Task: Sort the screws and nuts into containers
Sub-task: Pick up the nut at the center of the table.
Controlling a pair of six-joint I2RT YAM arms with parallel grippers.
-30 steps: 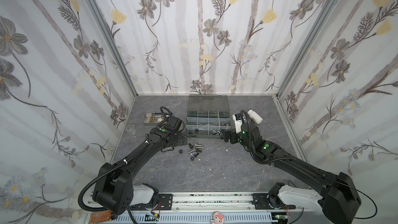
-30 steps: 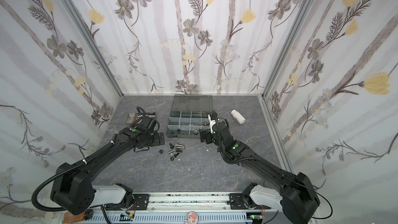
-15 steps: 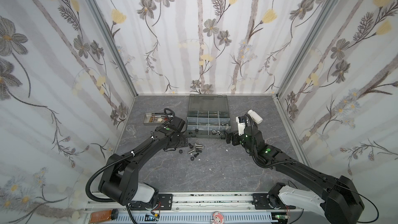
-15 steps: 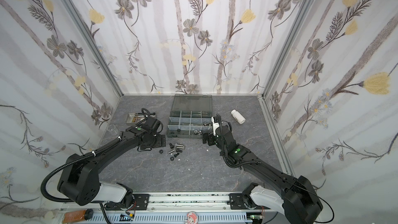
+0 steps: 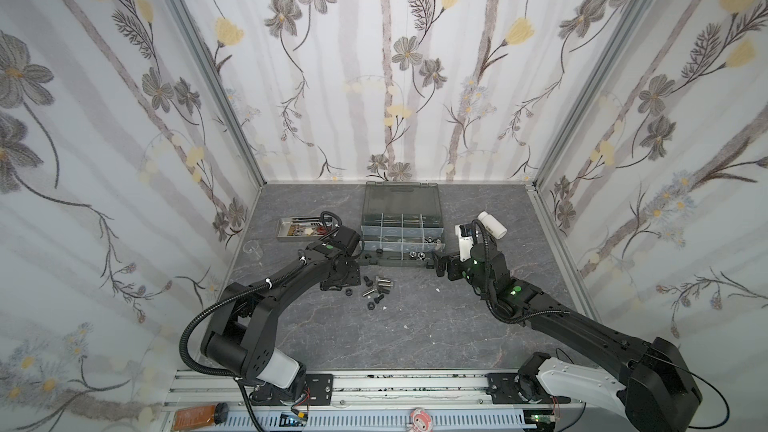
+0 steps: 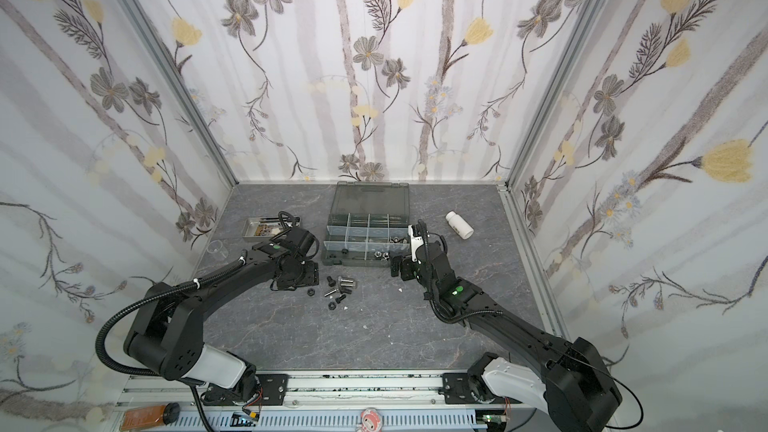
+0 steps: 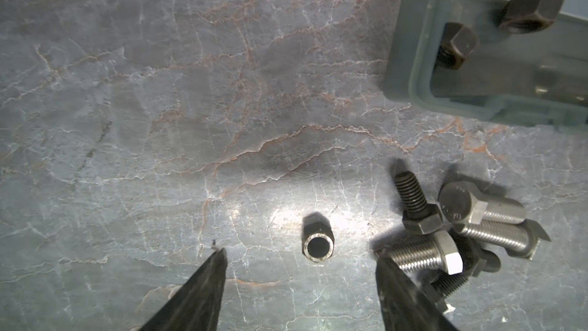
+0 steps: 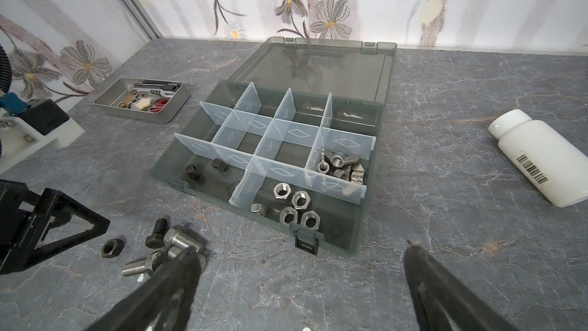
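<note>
My left gripper (image 7: pixel 300 251) is open and low over the table, its jaws astride a loose black hex nut (image 7: pixel 317 246) without touching it. Beside it lies a pile of silver and black screws (image 7: pixel 461 227), also seen in both top views (image 5: pixel 376 284) (image 6: pixel 340 286). The organizer box (image 5: pixel 440 243) (image 8: pixel 377 141) stands open. Its front containers hold black nuts (image 8: pixel 203 168), silver nuts (image 8: pixel 292 205) and wing nuts (image 8: pixel 342 167). My right gripper (image 8: pixel 302 246) (image 5: pixel 440 270) hovers open and empty at the box's front right corner.
A steel tray (image 5: pixel 291 228) of odd items sits left of the box, with a small clear cup (image 5: pixel 252 248) near the left wall. A white bottle (image 8: pixel 541 160) lies on its side to the right. The box lid (image 8: pixel 334 68) lies flat behind.
My left gripper has shifted slightly nearer the loose black nut and its jaws have narrowed. The right arm has shifted only slightly and stays open.
</note>
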